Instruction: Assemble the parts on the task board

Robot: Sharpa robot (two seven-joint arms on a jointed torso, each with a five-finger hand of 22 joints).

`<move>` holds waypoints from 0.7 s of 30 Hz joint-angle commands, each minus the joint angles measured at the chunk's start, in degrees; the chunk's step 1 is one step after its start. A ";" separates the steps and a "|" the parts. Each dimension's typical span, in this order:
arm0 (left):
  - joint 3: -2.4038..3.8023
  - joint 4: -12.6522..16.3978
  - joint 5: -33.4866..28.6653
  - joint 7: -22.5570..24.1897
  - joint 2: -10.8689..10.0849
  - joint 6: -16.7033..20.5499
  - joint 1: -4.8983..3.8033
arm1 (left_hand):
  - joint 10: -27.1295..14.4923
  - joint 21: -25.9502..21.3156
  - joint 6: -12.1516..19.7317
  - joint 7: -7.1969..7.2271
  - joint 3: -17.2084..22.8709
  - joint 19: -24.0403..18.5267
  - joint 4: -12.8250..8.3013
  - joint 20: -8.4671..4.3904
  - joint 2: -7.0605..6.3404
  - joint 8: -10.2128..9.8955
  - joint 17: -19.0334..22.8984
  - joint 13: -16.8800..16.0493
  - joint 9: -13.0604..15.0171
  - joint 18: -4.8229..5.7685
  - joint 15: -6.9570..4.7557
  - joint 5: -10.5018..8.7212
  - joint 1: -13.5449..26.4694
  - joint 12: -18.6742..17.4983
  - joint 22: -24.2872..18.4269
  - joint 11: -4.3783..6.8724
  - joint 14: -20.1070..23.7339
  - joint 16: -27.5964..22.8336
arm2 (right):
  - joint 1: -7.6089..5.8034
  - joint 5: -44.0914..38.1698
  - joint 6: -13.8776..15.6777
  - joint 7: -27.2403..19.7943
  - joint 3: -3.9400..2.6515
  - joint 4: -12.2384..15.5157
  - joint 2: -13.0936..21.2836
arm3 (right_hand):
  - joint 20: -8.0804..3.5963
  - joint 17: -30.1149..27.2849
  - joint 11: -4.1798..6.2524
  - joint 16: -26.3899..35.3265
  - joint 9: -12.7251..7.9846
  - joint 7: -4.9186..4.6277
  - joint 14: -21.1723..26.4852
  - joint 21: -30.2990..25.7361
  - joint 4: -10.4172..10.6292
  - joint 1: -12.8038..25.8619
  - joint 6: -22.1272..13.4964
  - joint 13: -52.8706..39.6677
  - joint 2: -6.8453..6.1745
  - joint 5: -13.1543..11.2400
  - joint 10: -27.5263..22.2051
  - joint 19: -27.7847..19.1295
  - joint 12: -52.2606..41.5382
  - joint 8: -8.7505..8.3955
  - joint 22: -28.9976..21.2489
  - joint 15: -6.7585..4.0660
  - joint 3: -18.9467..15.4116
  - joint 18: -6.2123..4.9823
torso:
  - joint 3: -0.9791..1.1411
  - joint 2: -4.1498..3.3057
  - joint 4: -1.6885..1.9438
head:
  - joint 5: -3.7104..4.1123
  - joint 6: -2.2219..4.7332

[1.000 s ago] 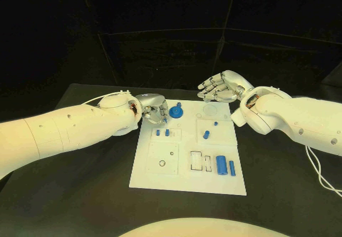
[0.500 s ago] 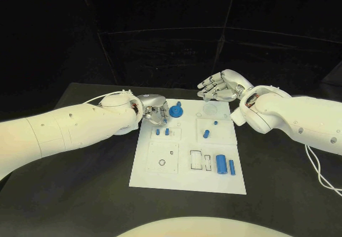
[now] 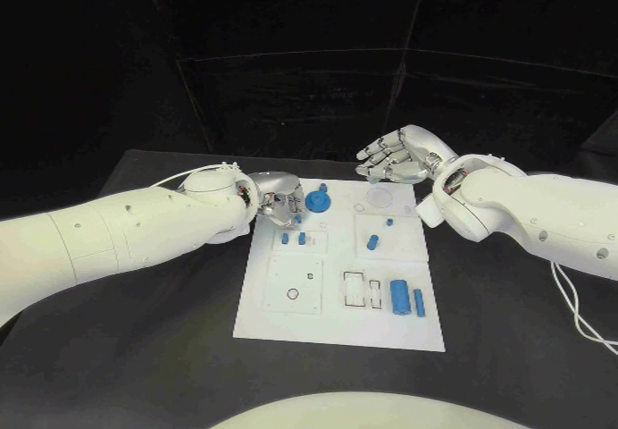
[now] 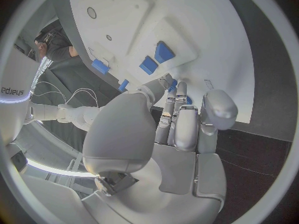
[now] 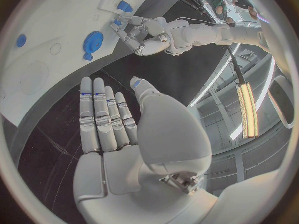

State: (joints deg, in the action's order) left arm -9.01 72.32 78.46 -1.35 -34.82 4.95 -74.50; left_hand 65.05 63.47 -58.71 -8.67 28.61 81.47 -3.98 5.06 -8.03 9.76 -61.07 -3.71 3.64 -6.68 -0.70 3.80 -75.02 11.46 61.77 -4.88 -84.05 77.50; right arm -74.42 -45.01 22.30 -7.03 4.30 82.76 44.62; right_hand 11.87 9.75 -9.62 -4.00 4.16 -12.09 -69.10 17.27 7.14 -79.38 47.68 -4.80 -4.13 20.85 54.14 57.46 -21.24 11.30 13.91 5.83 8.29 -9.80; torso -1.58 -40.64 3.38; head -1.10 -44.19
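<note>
Parts in blue lie scattered on the white task board at the middle of the black table. A blue round part sits near the board's far left corner. Just beside it, the left robot hand curls over the board's far left edge; whether it grips anything, I cannot tell. The right robot hand hovers near the far edge, holding nothing.

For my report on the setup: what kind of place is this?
Probably a robotics lab test cell: a black table with dark walls behind, a white task board with small blue parts, and ceiling strip lights in the right wrist view.
</note>
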 commanded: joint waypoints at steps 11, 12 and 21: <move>0.01 0.00 -0.36 -0.61 -0.27 0.50 -0.01 | -4.27 -2.08 3.87 -0.87 -1.76 -0.72 -0.45 1.03 -1.13 -3.49 1.26 0.07 0.04 -0.10 1.31 -0.43 0.17 -3.25 -1.91 -1.08 -0.70 -0.44 | -0.12 0.13 0.06 -0.11 -0.04 -0.07 0.04 | 0.11 -0.12 0.03 0.27 -0.04 -1.45 -0.18 -0.49 -0.02 0.26 -0.43 0.19 0.20 0.35 -0.55 0.42 -0.26 0.35 -0.15 0.35 0.28 -0.55 | -0.01 0.02 0.03 | 0.00 0.03; 0.01 0.02 -0.38 -0.61 -0.33 0.61 -0.01 | -4.29 -2.11 3.87 -0.87 -1.77 -0.73 -0.45 1.04 -1.13 -3.49 1.27 0.06 0.04 -0.10 1.32 -0.43 0.17 -3.26 -1.94 -1.08 -0.70 -0.45 | -0.12 0.13 0.01 -0.05 -0.04 -0.08 0.05 | 0.11 -0.13 0.03 0.27 -0.04 -1.45 -0.18 -0.49 -0.03 0.25 -0.44 0.20 0.20 0.36 -0.56 0.43 -0.26 0.35 -0.16 0.35 0.29 -0.55 | -0.02 0.02 0.02 | -0.01 0.04; 0.12 1.20 -1.16 -0.57 -2.51 2.12 -0.02 | -4.68 -2.31 3.44 -0.97 -2.02 -0.80 -0.65 1.15 -0.99 -3.43 1.32 0.03 0.15 -0.15 1.42 -0.41 -0.10 -3.48 -2.08 -1.21 -0.69 -0.39 | -0.12 -5.03 -2.88 1.94 -0.04 -1.06 0.55 | -1.75 0.34 1.47 -1.58 0.29 -0.15 -4.83 1.40 -3.08 -3.06 2.27 1.12 -0.18 -1.30 2.15 4.41 -1.17 1.97 0.65 -1.56 2.58 -0.80 | -0.05 0.14 0.06 | 0.20 0.28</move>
State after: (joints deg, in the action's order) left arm -8.99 73.26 78.20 -1.81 -37.03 5.57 -74.44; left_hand 60.69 61.47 -55.07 -9.51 26.88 80.62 -4.59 5.91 -8.62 6.46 -59.76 -3.66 3.75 -6.68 0.33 3.55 -74.95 8.37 59.73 -6.14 -83.85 77.17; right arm -74.42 -46.23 21.50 -6.22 4.30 81.87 45.03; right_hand 10.54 9.82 -8.38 -5.08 4.37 -12.30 -72.84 18.04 4.71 -81.94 49.36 -3.81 -4.23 20.05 55.65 60.98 -22.18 13.03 14.21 4.72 10.72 -9.80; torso -1.61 -40.59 3.41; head -1.04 -44.00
